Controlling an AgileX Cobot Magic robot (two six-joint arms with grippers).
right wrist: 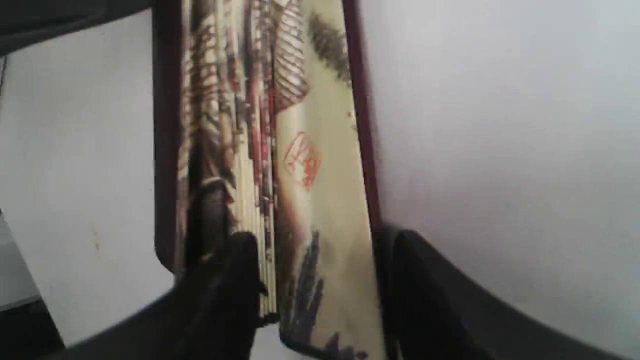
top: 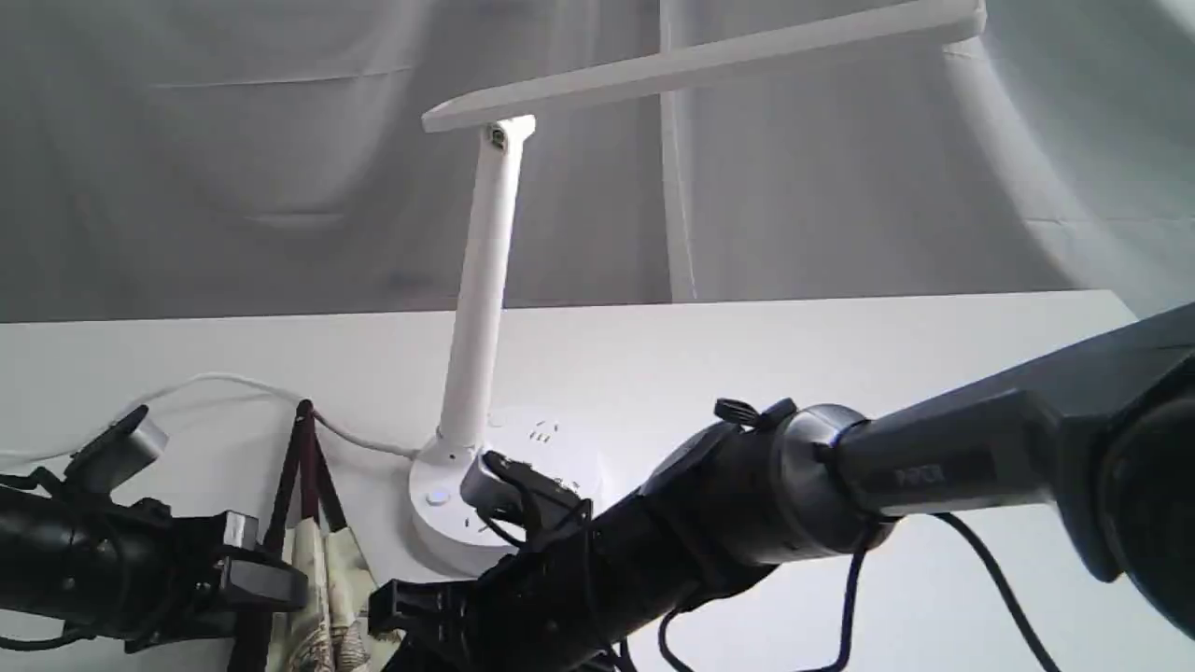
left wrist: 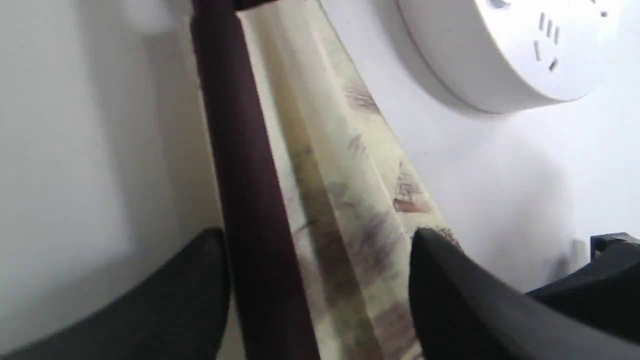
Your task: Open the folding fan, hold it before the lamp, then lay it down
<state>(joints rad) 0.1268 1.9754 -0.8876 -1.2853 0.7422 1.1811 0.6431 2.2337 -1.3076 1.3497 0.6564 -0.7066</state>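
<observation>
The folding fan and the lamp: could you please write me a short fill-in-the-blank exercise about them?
1. In the exterior view the folding fan stands to the ___ of the lamp.
2. The cord running from the lamp's base is ___ in colour.
3. In the right wrist view the seal printed on the fan's leaf is ___.

Missing words: left; white; red.

folding fan [top: 322, 579]: lower end cut off by frame | lamp [top: 481, 280]: base partly behind right arm [top: 934, 467]
</observation>
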